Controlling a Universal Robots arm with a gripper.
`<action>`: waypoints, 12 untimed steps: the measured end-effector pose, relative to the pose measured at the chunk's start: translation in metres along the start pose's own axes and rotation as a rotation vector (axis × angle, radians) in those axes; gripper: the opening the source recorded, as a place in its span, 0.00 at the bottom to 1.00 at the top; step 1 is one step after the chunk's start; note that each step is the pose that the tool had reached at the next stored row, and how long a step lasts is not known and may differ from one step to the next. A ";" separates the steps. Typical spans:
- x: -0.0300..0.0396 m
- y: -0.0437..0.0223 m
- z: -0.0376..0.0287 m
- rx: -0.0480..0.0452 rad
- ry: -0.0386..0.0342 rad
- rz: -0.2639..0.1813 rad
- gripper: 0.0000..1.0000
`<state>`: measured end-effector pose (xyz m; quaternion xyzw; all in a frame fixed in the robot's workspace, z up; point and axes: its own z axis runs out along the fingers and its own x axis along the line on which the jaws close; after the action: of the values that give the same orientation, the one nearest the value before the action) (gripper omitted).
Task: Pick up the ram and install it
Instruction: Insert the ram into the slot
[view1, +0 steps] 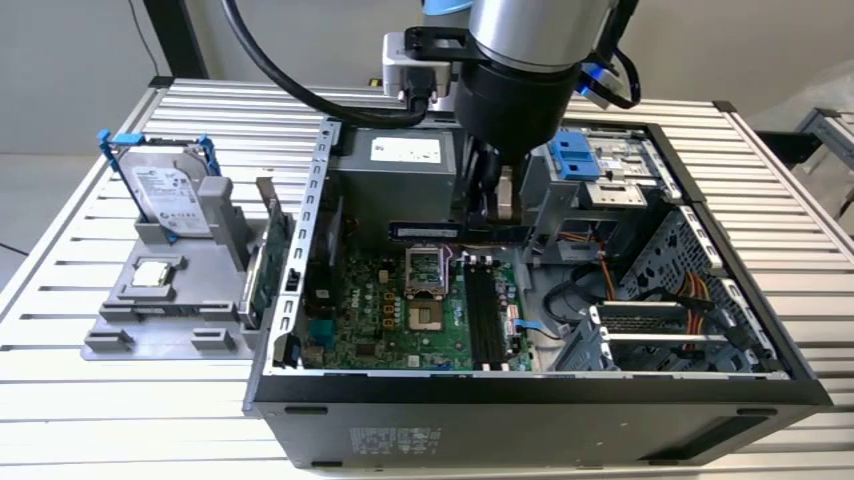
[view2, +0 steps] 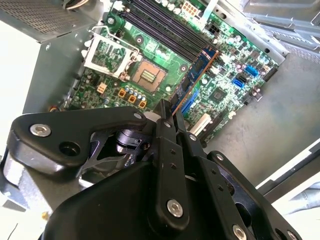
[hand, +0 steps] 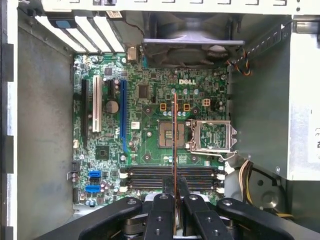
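Above the motherboard (hand: 150, 95), tool (hand: 174, 187) clamped on the ram (hand: 174, 130), a thin dark stick, apparently blue-faced, held edge-down.

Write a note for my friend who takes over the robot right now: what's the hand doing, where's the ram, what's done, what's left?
Hand: shut on the ram, gripping it near the middle.
Ram: off the table, held inside the open computer case, above the motherboard.
Done: the pick-up.
Left: the install. The memory slots look empty, and the ram lies crosswise to them, not yet seated.
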<state>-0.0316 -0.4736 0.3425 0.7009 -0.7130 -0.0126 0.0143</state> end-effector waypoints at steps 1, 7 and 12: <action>0.0000 -0.0001 0.0007 0.0020 0.0001 0.000 0.00; 0.0000 -0.0002 0.0039 0.0026 -0.0016 0.049 0.00; -0.0001 -0.0003 0.0050 0.0024 -0.0037 0.109 0.00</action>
<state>-0.0315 -0.4736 0.3376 0.6610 -0.7502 -0.0123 0.0128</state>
